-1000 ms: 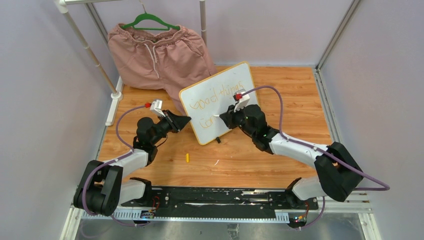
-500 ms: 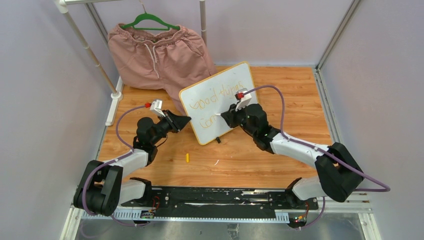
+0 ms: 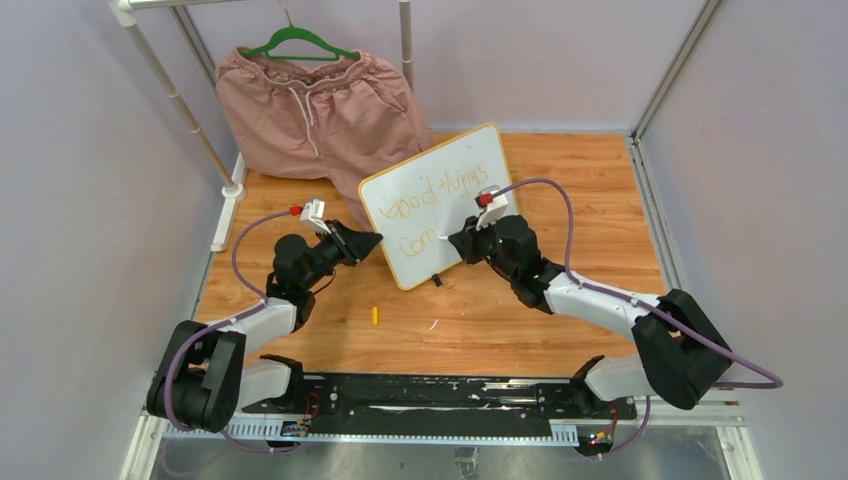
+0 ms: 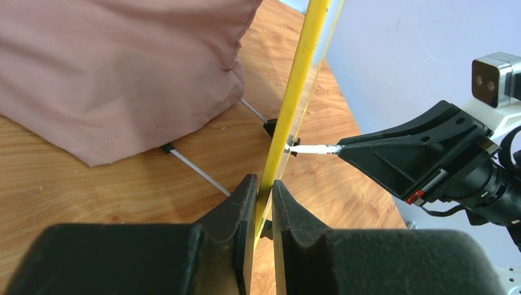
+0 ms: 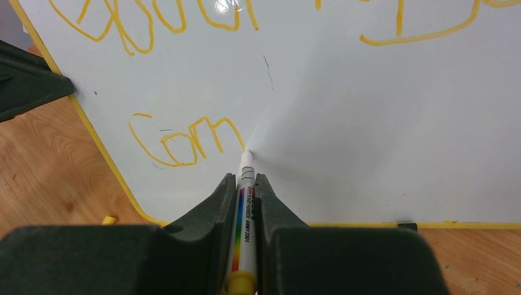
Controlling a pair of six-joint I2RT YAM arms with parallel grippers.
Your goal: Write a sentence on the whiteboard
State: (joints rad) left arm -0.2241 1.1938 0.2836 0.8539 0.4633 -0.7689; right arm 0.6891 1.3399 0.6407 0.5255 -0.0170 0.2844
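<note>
Whiteboard (image 3: 440, 200) upright, left edge pinched tight by left gripper (image 4: 264, 185); right gripper (image 5: 244, 179) clamped on marker (image 5: 242, 215), tip touching board just after "Com" of sentence (image 5: 184, 144).

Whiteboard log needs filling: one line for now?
left end effector: grips whiteboard | right end effector: marker on whiteboard | sentence: reaches "Com"

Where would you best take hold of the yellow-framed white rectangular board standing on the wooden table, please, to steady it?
Probably by its thin left edge, coming from the left. The yellow-framed whiteboard stands on edge, so that narrow frame fits between two fingers and the written face is left free; the black left gripper clamps there now.
</note>
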